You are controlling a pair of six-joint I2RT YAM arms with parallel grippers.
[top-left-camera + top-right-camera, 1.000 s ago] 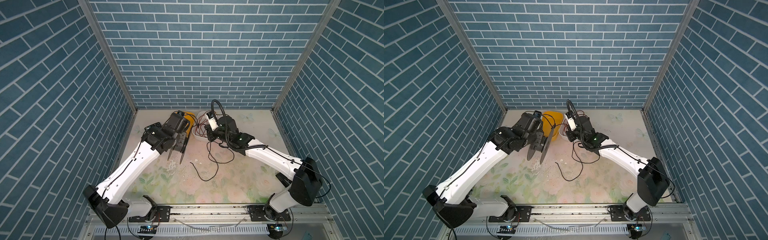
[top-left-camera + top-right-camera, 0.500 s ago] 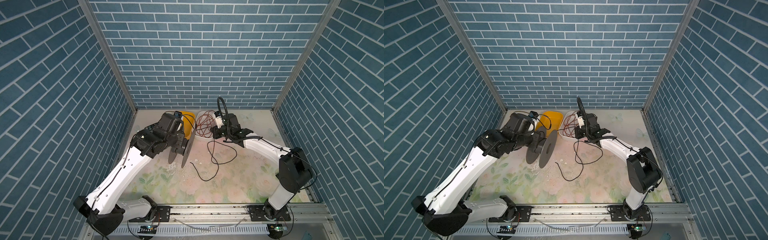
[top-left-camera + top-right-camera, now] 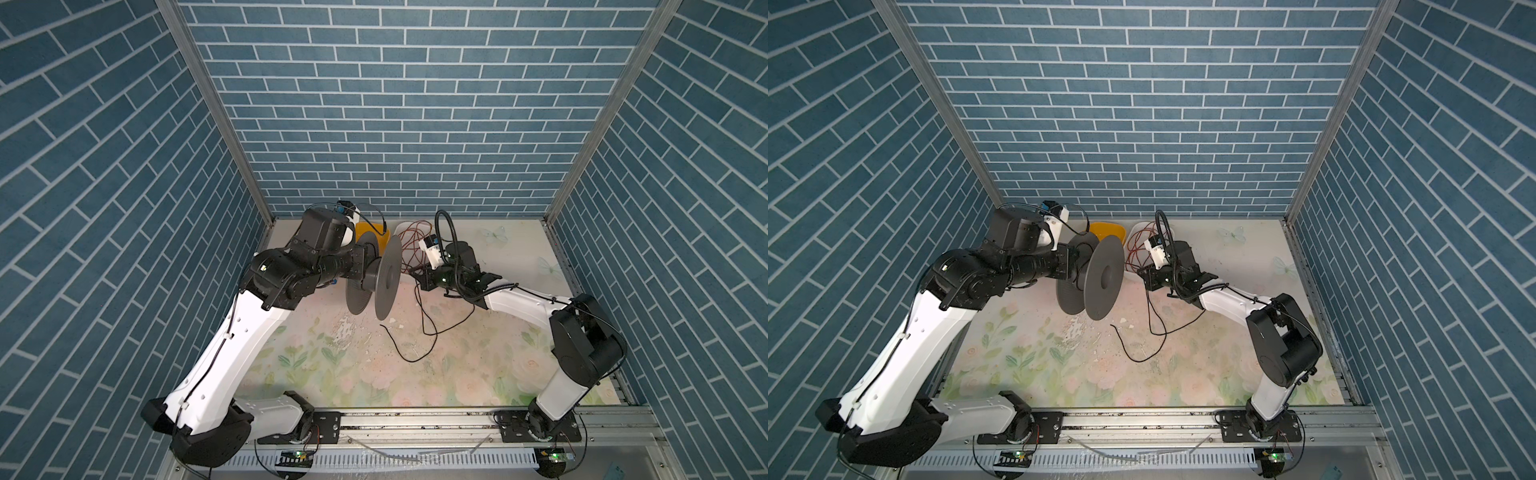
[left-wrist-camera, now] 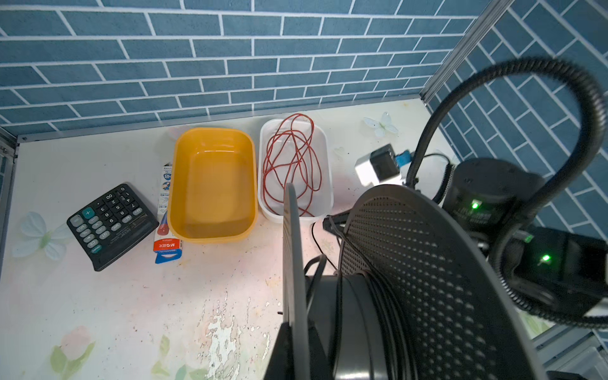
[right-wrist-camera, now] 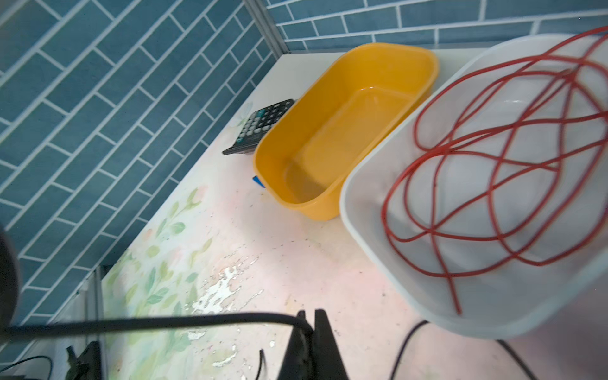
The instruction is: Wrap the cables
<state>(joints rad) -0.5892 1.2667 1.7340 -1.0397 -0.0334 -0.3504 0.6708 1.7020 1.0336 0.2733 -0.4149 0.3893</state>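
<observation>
Floral-print tabletop (image 4: 98,296), surface chipped near the middle. Along the back wall, side by side: black calculator (image 4: 112,225), pen carton (image 4: 167,250), empty yellow tub (image 4: 214,184), and white tub (image 4: 267,138) holding red wire (image 4: 289,164). Slack loops of black cord (image 3: 409,360) lie nearer the front.

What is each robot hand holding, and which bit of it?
Left gripper: jaws hold the grey spool at its arm-side flange, near the middle. Right gripper: jaws pinch the black cable partway along.
</observation>
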